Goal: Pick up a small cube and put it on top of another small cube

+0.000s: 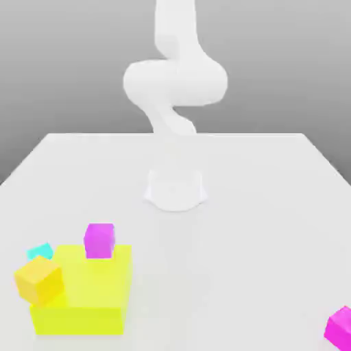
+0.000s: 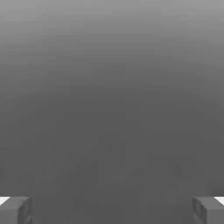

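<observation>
One small magenta cube [image 1: 99, 240] rests on the far part of the top of a big yellow block [image 1: 86, 291], at the exterior view's lower left. A second small magenta cube [image 1: 341, 328] lies on the white table at the lower right edge of that view, partly cut off. The white arm [image 1: 175, 82] rises from its base [image 1: 176, 188] at mid-table and leaves the picture at the top. In the hand view my gripper [image 2: 112, 210] is open, its grey fingertips [image 2: 15, 210] far apart with nothing between them, facing plain grey background.
An orange-yellow cube [image 1: 39, 279] sits on the yellow block's near left corner, slightly tilted. A smaller cyan cube [image 1: 41, 250] peeks out behind it. The white table [image 1: 260, 226] spreads wide between the two magenta cubes.
</observation>
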Robot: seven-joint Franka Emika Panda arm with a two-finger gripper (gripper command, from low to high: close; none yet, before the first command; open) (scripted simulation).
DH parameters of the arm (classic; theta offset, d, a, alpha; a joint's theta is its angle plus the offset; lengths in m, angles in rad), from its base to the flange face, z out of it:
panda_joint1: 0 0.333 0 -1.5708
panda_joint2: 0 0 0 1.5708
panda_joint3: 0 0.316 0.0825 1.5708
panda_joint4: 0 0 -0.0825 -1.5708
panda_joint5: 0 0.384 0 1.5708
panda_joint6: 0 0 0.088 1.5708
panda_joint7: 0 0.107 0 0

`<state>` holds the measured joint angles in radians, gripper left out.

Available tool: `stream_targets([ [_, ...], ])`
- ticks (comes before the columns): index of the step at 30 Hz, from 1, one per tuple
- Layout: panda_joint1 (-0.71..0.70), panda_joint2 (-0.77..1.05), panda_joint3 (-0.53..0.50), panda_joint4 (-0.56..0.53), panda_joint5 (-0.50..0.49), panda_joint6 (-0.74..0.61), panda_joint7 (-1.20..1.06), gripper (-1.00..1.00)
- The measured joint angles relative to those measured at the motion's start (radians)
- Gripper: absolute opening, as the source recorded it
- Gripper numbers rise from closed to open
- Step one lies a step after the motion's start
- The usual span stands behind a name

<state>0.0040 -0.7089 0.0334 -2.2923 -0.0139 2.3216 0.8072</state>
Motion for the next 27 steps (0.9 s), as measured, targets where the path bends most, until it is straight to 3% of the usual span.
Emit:
stream_targets([
  [16,0.053,0.585,0.205,0.049,-0.139,0.138,0.082,0.00],
  [27,0.175,0.983,0.258,0.082,-0.229,0.233,0.135,0.00],
])
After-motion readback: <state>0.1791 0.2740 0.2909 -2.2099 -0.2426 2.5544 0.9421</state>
